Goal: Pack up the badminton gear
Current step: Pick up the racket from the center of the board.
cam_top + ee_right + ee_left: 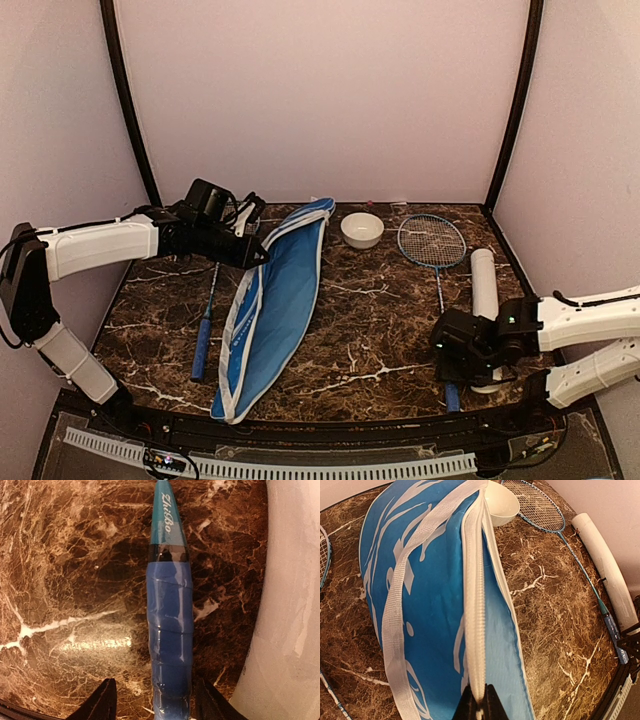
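The long blue racket cover (275,300) lies diagonally mid-table, its white-trimmed zipper edge raised. My left gripper (252,247) is shut on that white zipper trim (476,605), near the cover's far end; the jaws (480,704) pinch it tightly. One racket (204,340) lies left of the cover, its head hidden under my left arm. The second racket (432,242) lies at the right. My right gripper (455,352) is open, its fingers (102,700) on either side of that racket's blue handle (170,630) without touching it. The white tube (484,285) lies just right of it. No shuttlecocks show.
A small white bowl (362,230) stands at the back between the cover and the right racket's head; it also shows in the left wrist view (502,505). The tube (292,605) lies close beside my right gripper. Walls enclose the table on three sides.
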Motion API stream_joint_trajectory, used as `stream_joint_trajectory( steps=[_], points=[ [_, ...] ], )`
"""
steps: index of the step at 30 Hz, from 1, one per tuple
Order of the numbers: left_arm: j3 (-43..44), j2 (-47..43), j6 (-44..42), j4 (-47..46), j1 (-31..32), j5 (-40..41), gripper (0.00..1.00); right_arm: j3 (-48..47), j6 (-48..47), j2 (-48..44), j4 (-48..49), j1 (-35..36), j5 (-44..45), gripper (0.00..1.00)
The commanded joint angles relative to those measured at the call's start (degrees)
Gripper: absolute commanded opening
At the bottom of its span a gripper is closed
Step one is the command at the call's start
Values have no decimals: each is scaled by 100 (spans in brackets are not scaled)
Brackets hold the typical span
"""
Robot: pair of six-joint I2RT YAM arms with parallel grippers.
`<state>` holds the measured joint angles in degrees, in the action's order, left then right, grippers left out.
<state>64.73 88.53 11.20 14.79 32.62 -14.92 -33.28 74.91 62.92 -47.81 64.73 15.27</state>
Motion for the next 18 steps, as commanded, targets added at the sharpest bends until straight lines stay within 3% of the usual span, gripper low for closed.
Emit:
stream_joint_trajectory(
  steps=[1, 18],
  points=[
    [-39, -72, 25, -160, -13, 34, 0, 203, 73, 122, 223, 40, 38, 52],
    [-39, -99, 39, -154, -11, 28, 0, 230, -70, 735, 694, 85, -3, 31]
  ],
)
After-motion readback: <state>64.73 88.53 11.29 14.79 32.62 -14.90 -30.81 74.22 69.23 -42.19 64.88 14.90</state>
